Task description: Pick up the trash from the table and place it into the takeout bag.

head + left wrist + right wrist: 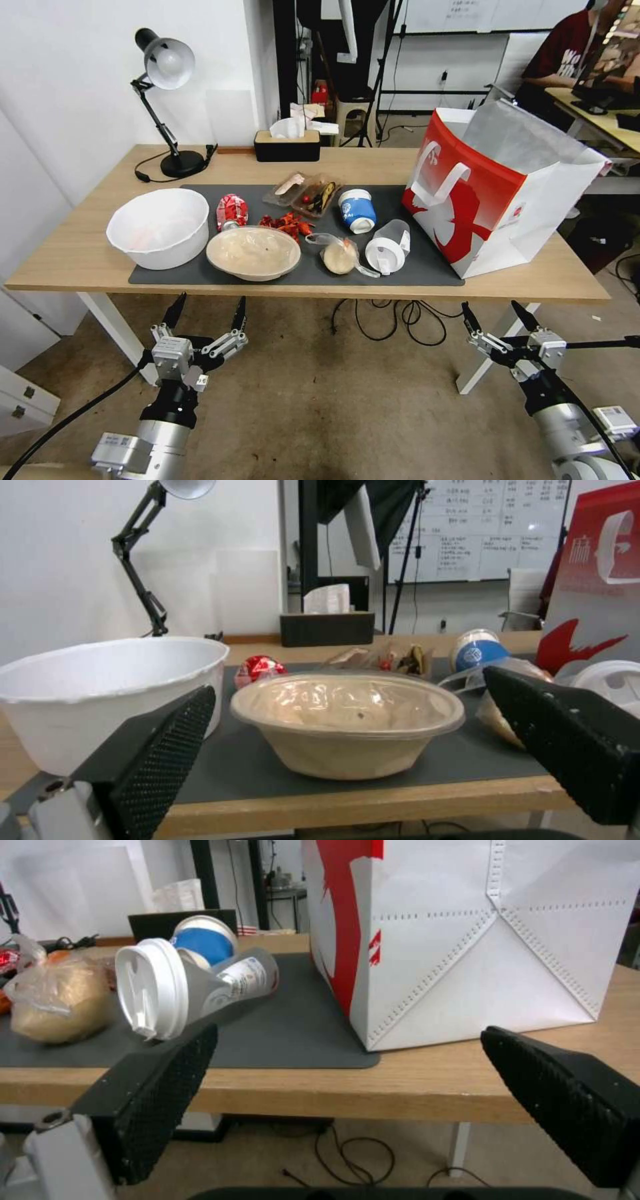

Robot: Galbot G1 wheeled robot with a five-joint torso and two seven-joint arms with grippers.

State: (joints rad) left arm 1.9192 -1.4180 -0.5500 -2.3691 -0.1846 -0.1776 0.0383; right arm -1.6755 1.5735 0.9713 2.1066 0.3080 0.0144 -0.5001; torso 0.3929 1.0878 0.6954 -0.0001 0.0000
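One long light-wood worktop (87,253) carries everything, with a dark grey mat (427,267) laid along its front half. The takeout bag (493,193), red and white with white loop handles, stands upright and open at the robot's right end, partly on the mat's corner and partly on bare wood; in the right wrist view its white side panel (480,940) rises just past the worktop's edge. At the left end of the mat sits a deep white bowl (160,227), and just beside it a shallow beige bowl (253,252) with a clear film over its contents, seen close and centred in the left wrist view (347,720). Toward the middle lie a clear bag with a bun (339,255), a clear lidded cup (389,247) on its side with its white lid facing the front edge, and behind it a blue-white tub (357,210), also tipped over. Further back are a flat clear tray of scraps (307,193), a heap of red shreds (287,223) and a crushed red can (231,212). A black desk lamp (167,100) and a tissue box (287,143) stand at the far edge. The left claw (205,313) hovers in front of the front edge before the two bowls, fingers spread wide and holding nothing; the right claw (497,312) hangs likewise in front of the edge, before the bag, fingers spread and empty.
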